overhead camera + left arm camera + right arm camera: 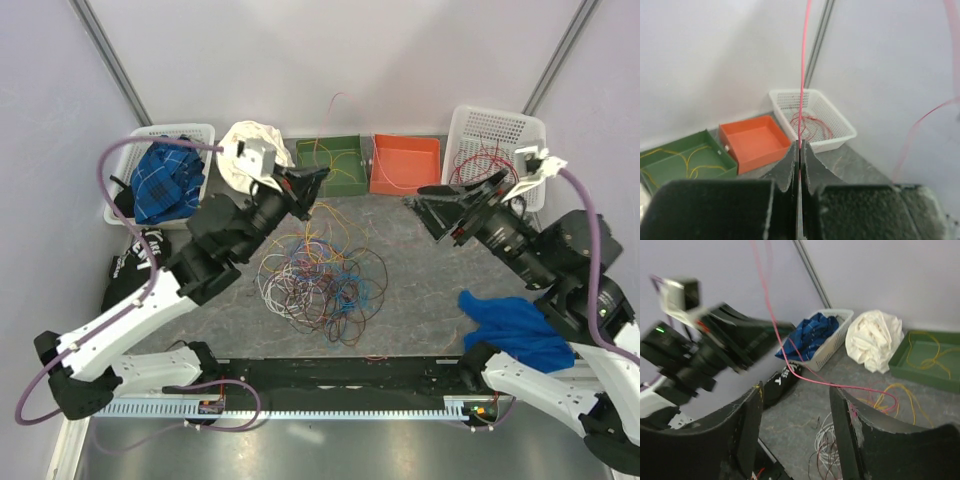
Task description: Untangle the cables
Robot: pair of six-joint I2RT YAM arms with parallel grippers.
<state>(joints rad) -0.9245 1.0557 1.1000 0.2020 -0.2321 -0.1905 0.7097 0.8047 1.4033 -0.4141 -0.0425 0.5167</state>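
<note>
Basket (832, 114) of red cables (812, 125) beside orange tray (755, 145); yellow cables (695, 167) in green tray (685, 142)

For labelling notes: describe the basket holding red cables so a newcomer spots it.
Look along the table's back edge. The white mesh basket is rightmost there, beside the orange tray. Unlike the left basket, it holds red cables, not blue cloth.
</note>
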